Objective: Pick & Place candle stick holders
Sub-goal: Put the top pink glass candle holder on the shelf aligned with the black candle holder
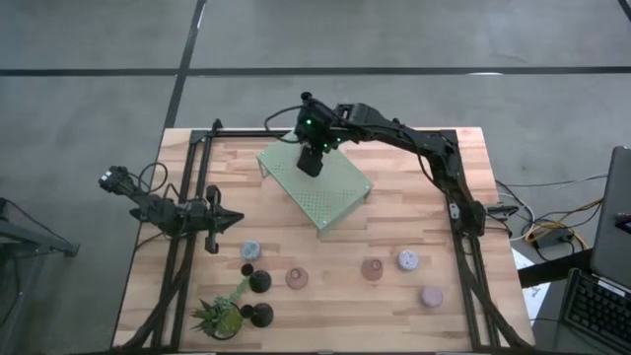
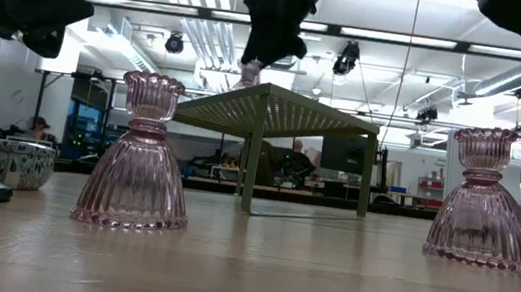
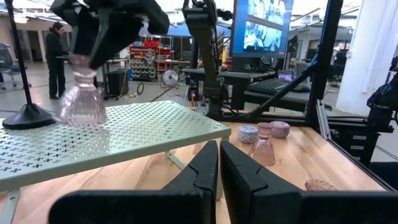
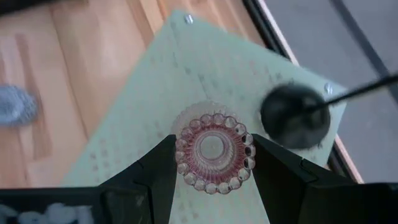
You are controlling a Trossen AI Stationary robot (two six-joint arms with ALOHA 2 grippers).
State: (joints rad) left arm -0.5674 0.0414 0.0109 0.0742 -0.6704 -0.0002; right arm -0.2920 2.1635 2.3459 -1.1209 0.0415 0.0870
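High view: the right pincer [image 1: 312, 158] stands over the far end of the green perforated stand [image 1: 330, 197], which sits mid-worktop [image 1: 414, 306]; the left pincer [image 1: 219, 235] waits raised at the left side, near the pale blue-grey cup [image 1: 251, 249] and the black holders [image 1: 259, 282] beside the potted plant [image 1: 219, 318]. More cups lie along the near side. Low view: the right pincer descends onto the stand top with a pink glass holder [image 2: 249, 72] at its tip; two further pink holders [image 2: 139, 155] stand on the worktop in front. Left wrist view: the left pincer [image 3: 219, 163] has its fingers pressed together, gripping nothing; beyond it the held pink holder [image 3: 81, 96] has its base on or just above the perforated top, next to a black holder base [image 3: 26, 115]. Right wrist view: the right pincer [image 4: 211, 163] is about half spread, one finger on each side of the holder's scalloped rim [image 4: 213, 148], clamped on it; the black base [image 4: 293, 116] lies just beside. Judgement: the placing step is nearly complete. To finish well, confirm the base sits flat, release evenly so neither finger drags the rim, and lift straight up clear of the black stem.
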